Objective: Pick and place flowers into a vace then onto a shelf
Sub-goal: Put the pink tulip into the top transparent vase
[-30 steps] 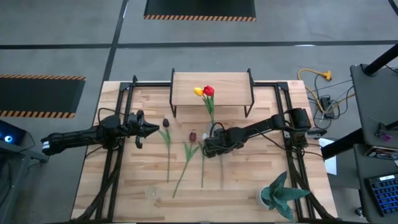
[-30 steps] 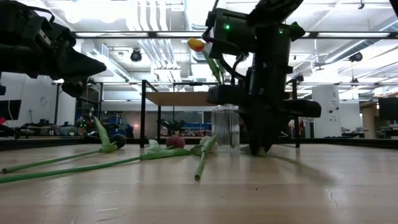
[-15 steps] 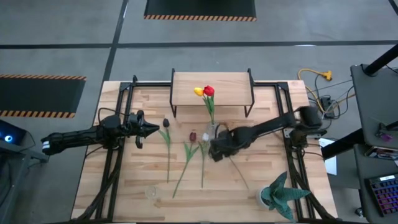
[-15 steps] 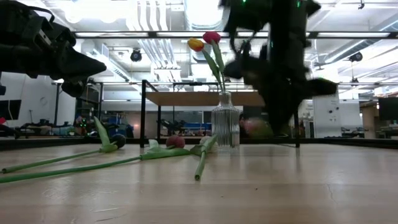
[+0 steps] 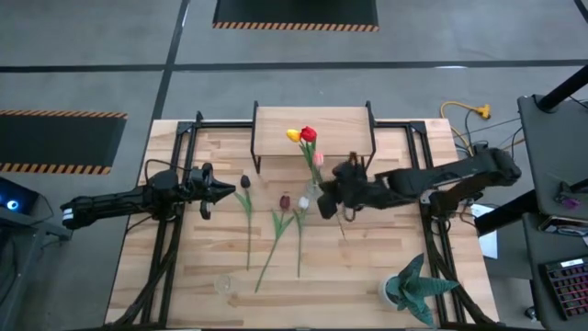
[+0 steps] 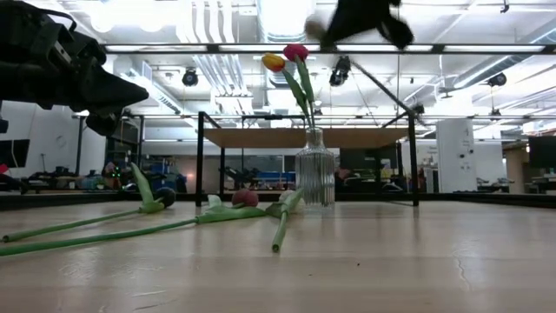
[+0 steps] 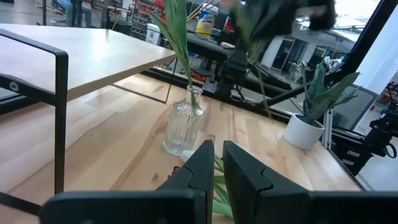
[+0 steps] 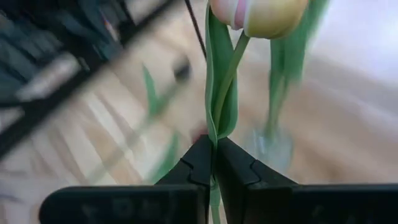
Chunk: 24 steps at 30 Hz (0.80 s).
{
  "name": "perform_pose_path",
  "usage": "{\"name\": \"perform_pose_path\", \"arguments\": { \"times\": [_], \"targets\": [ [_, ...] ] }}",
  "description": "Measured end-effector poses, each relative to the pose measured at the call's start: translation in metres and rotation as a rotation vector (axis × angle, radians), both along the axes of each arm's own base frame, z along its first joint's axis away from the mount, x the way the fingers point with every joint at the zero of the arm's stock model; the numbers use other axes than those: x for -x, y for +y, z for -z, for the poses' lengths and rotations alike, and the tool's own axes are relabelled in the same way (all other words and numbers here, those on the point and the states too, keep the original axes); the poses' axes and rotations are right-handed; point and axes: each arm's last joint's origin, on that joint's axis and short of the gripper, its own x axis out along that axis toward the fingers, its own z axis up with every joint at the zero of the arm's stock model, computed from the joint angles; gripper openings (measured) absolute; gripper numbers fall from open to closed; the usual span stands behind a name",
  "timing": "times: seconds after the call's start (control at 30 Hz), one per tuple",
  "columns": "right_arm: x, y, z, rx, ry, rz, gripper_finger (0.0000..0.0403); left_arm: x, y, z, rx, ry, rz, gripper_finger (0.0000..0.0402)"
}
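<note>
Pink-and-cream artificial tulip (image 8: 258, 12) on its thin green stem is pinched in the right gripper (image 5: 333, 195), fingers fully closed on it, lifted beside the ribbed clear glass vase (image 6: 314, 179); next, I judge, its stem must drop into the neck; left gripper (image 5: 220, 191) waits closed, empty, above the tabletop (image 5: 386, 262).

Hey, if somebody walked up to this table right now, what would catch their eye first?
Probably the right gripper, raised above the table beside the glass vase and shut on a pink-and-cream tulip by its stem. Next, the yellow and red tulips already standing in that vase, in front of the shelf. More tulips lie flat on the table at centre.
</note>
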Motion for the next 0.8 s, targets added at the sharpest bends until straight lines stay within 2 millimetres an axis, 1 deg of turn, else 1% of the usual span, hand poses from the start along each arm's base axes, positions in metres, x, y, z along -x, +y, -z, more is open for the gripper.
{"name": "perform_pose_path", "arguments": {
  "times": [0.07, 0.17, 0.27, 0.4, 0.6, 0.8],
  "targets": [
    [0.0, -0.002, -0.014, 0.12, -0.068, -0.001, 0.0009, 0.0, 0.0, 0.0, 0.0, 0.0, 0.0, 0.0017],
    [-0.003, -0.006, -0.025, 0.283, -0.108, 0.027, 0.0009, 0.0, 0.0, 0.0, 0.003, 0.002, -0.001, 0.0017],
    [-0.008, -0.009, -0.032, 0.39, -0.132, 0.039, 0.0009, 0.0, 0.0, 0.001, 0.004, 0.005, -0.002, 0.0017],
    [-0.022, -0.013, -0.03, 0.481, -0.137, 0.018, 0.0009, 0.0, 0.0, 0.0, 0.003, 0.002, -0.003, 0.0017],
    [-0.039, -0.022, -0.027, 0.546, -0.171, 0.039, 0.0009, 0.0, 0.0, 0.0, 0.003, -0.001, -0.004, 0.0017],
    [-0.046, -0.031, -0.021, 0.557, -0.157, 0.062, 0.0009, 0.0, 0.0, 0.0, 0.003, -0.001, -0.003, 0.0017]
  ]
}}
